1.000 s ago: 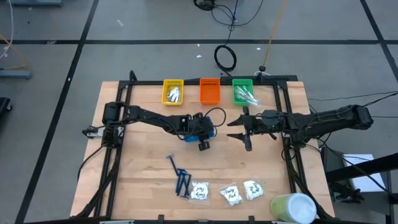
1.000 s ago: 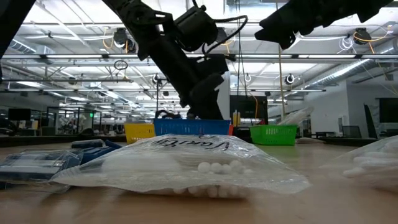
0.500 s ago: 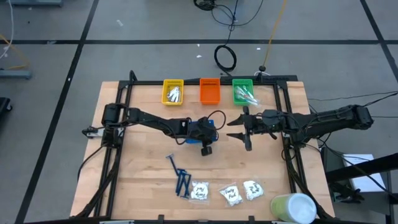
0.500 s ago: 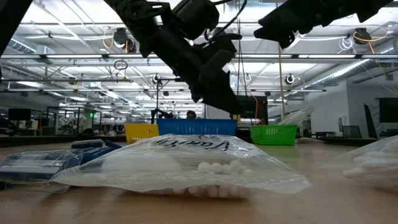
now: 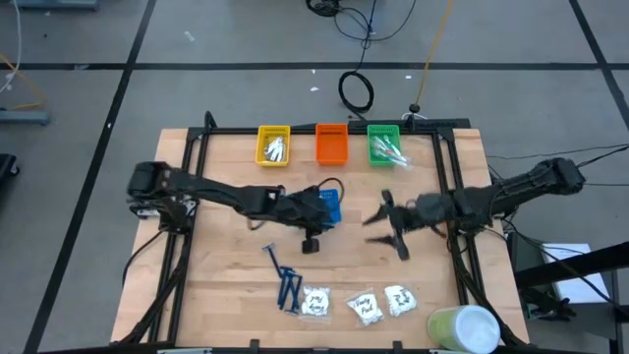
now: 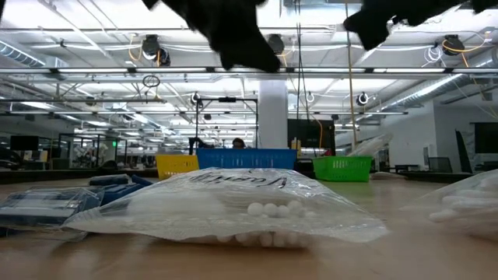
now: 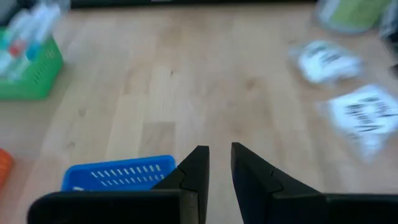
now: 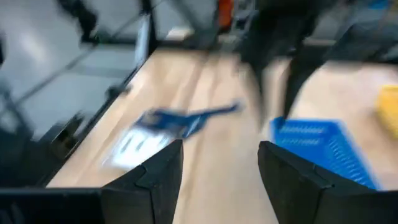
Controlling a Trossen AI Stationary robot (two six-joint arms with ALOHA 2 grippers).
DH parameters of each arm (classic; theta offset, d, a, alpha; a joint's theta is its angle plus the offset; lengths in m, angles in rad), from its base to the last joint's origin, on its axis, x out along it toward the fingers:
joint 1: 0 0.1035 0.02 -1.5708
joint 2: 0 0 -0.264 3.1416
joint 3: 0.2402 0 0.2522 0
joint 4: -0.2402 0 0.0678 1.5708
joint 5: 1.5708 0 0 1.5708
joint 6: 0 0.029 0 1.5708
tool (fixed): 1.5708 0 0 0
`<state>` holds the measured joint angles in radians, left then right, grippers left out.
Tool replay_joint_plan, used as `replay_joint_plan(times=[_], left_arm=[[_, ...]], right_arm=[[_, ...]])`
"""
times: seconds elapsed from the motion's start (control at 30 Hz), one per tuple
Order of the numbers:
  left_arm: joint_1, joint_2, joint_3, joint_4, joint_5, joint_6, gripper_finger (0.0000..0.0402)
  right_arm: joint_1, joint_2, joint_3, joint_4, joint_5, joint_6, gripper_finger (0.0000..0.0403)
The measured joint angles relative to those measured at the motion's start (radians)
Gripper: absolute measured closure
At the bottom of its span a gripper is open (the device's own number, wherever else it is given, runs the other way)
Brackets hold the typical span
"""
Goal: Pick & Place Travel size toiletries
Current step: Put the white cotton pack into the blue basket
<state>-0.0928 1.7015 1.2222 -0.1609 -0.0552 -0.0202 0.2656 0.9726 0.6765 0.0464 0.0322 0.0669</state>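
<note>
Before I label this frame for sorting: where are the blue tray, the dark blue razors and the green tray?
blue tray [image 5: 329, 206]: high view, on its visible right part.
dark blue razors [image 5: 286, 286]: high view, middle of the bunch.
green tray [image 5: 373, 148]: high view, on its left rim.
</note>
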Motion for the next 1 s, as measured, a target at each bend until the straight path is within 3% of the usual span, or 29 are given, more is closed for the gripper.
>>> replay_joint_plan(times=[0.2,0.43,0.63,0.87,1.0], left_arm=[[-0.021,-0.126,-0.033,-0.023,-0.137,0.014,0.0337],[0.006,-0.141,-0.080,-0.023,-0.240,-0.063,0.0337],[0.022,-0.136,-0.080,-0.015,-0.243,-0.130,0.0337],[0.009,-0.136,-0.080,-0.019,-0.232,-0.160,0.0337],[-0.009,-0.136,-0.080,-0.021,-0.229,-0.159,0.0337]], right_arm=[[0.294,0.132,0.129,-0.303,0.174,0.202,0.0207],[0.503,0.344,0.200,-0.446,0.166,0.504,0.0206],[0.535,0.443,0.199,-0.522,0.146,0.685,0.0189],[0.535,0.538,0.191,-0.503,0.070,0.662,0.0127],[0.533,0.567,0.163,-0.461,0.042,0.630,0.0125]])
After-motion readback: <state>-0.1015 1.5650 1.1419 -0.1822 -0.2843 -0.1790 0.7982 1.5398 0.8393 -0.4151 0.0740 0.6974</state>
